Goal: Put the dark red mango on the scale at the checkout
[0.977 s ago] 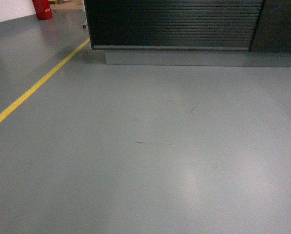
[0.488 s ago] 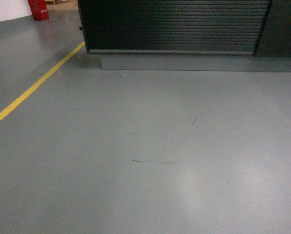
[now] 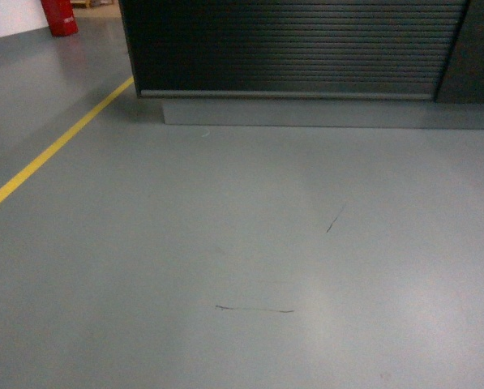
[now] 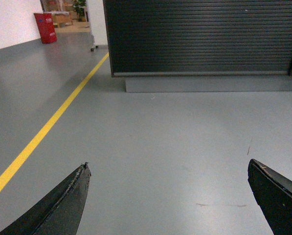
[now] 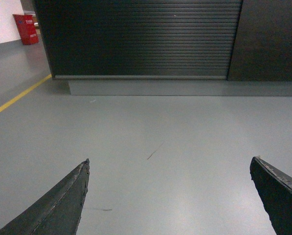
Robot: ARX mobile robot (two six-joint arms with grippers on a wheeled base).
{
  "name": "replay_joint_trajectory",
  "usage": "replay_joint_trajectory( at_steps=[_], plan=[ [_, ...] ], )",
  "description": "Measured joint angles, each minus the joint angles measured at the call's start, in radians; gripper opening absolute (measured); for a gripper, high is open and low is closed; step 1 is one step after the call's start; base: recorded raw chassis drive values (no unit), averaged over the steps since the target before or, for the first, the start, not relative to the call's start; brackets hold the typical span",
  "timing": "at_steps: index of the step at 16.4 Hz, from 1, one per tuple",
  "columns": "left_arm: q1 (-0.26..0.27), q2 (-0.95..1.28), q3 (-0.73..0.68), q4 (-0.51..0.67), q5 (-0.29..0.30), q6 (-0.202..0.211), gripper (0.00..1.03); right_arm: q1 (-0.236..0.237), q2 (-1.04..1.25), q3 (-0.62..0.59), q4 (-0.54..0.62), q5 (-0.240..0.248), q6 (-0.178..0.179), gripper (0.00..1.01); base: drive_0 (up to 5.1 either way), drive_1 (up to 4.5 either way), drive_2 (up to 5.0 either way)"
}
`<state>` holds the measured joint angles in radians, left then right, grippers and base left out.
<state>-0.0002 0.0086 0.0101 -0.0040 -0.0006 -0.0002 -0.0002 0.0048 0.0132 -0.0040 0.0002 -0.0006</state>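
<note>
The checkout shows only as its ribbed black front panel across the top of the head view, standing on a grey plinth; it also fills the top of the left wrist view and the right wrist view. Its top, the scale and the dark red mango are out of view. My left gripper is open, black fingers wide apart over bare grey floor, nothing between them. My right gripper is open the same way, empty. Neither gripper shows in the head view.
A yellow floor line runs diagonally at the left toward the checkout's left corner. A red object stands at the far back left. A plain dark panel adjoins the ribbed front on the right. Thin scuff marks cross the floor.
The checkout front has grown larger and lower in the head view, and the floor scuffs have slid down toward me; the view has moved forward.
</note>
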Motion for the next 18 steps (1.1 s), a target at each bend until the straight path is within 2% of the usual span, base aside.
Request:
replay_joint_trajectory(
  at_steps=[18],
  plan=[
    [0.000,0.000,0.000,0.002,0.001,0.000,0.98,0.000,0.000,0.000,0.001,0.000,0.000,0.98,0.0,4.30,-4.4]
  ],
)
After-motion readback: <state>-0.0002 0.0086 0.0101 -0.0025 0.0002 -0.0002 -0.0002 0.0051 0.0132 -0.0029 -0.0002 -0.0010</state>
